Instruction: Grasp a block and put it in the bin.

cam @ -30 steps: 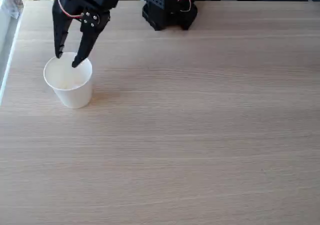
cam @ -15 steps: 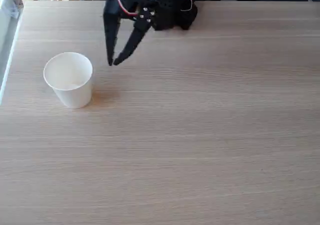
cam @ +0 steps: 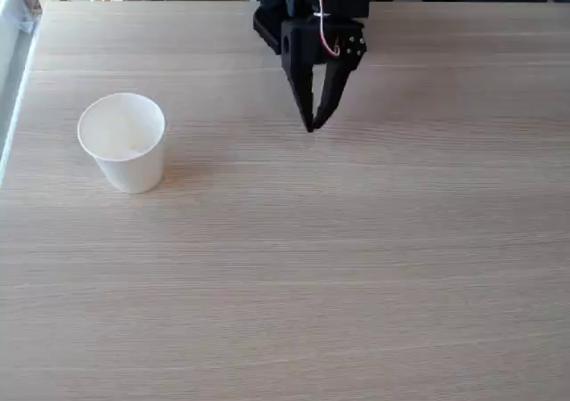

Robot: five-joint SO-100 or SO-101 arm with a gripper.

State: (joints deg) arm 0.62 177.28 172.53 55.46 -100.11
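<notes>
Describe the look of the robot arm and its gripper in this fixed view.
The arm is matte black plastic with blocky housings. Its gripper has two long black fingers tapering to narrow points. Thin red and white cables loop over the wrist housing, with small pale screw heads nearby.

I am seeing the bin [cam: 122,143] standing upright on the left side of the scene in the fixed view, toward the far half of the tabletop. It is a white paper cup with a rolled rim, tapering down to a narrower base, and its open mouth is facing up. It is casting a soft shadow to its right. The inside is looking uniformly white, and I cannot tell the block apart from the cup's pale interior.
</notes>
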